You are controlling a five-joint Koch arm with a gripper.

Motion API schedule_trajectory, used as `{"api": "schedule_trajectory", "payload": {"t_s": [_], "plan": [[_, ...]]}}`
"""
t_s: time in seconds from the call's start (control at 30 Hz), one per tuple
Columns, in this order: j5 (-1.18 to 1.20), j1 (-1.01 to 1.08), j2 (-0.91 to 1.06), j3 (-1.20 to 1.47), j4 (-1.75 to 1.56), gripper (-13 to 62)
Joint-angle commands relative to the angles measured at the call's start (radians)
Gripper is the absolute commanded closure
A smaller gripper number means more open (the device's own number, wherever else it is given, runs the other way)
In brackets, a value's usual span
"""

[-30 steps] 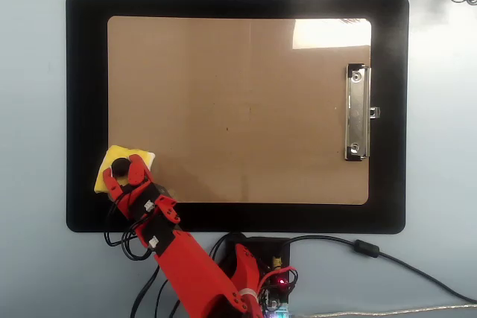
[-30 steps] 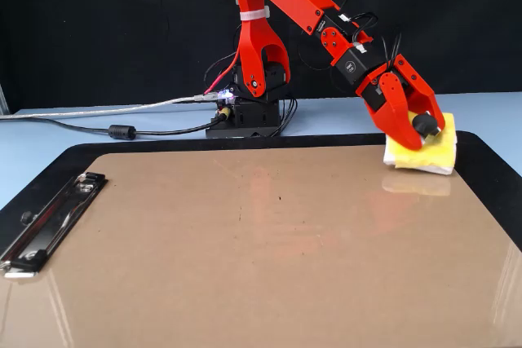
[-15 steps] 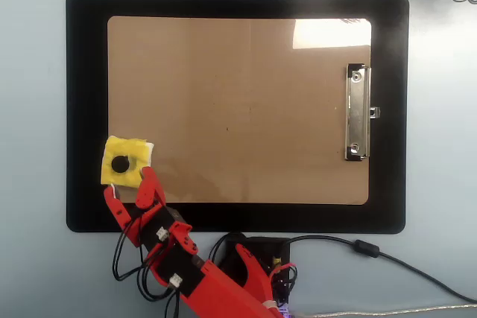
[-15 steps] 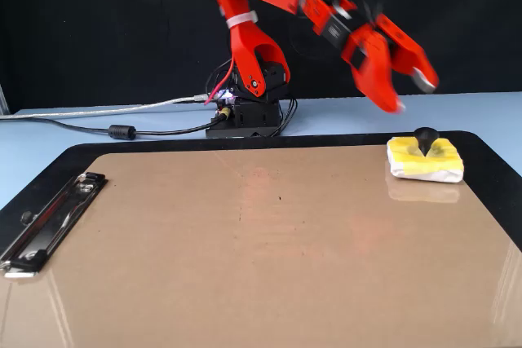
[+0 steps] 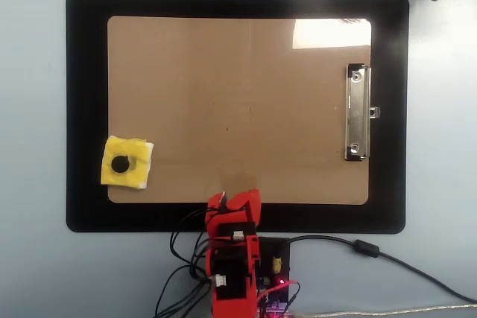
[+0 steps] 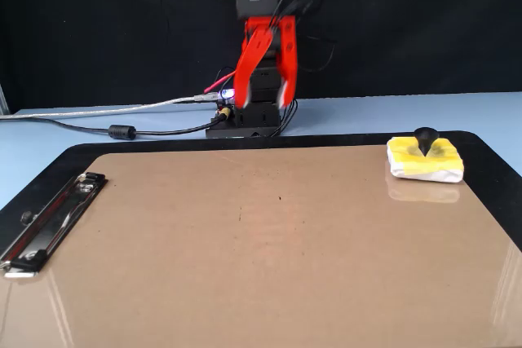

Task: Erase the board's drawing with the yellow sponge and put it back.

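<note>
Yellow sponge (image 6: pixel 425 160) lay at board (image 6: pixel 245 266) far-right corner; looked soft, light; best pinched by knob. End effector (image 6: pixel 263 102) spread, empty.

Pale blue table (image 5: pixel 33 109) — black backdrop (image 6: pixel 106 30) behind.
Bright glare from above; cables (image 6: pixel 90 112) trailing across the top.

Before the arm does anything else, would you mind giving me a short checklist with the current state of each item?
1. Sponge released and lying flat at the board corner: ok.
2. Gripper empty, jaws apart: ok.
3. Arm clear of the board surface, back near its base: ok.
4. Drawing erased: only tiny dark specks show near the middle; cannot tell if residue.
5. Board square on the black mat: ok.
6. Clip untouched at the short edge: ok.
</note>
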Motion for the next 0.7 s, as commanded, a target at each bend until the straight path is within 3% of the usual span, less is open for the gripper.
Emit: {"api": "schedule_trajectory", "payload": {"t_s": [0.0, 0.27, 0.67], "plan": [[0.000, 0.021, 0.043, 0.057, -0.005, 16.1], [-0.017, 0.095, 0.057, 0.296, 0.012, 16.0], [-0.046, 0.109, 0.055, 0.296, 0.224, 15.2]]}}
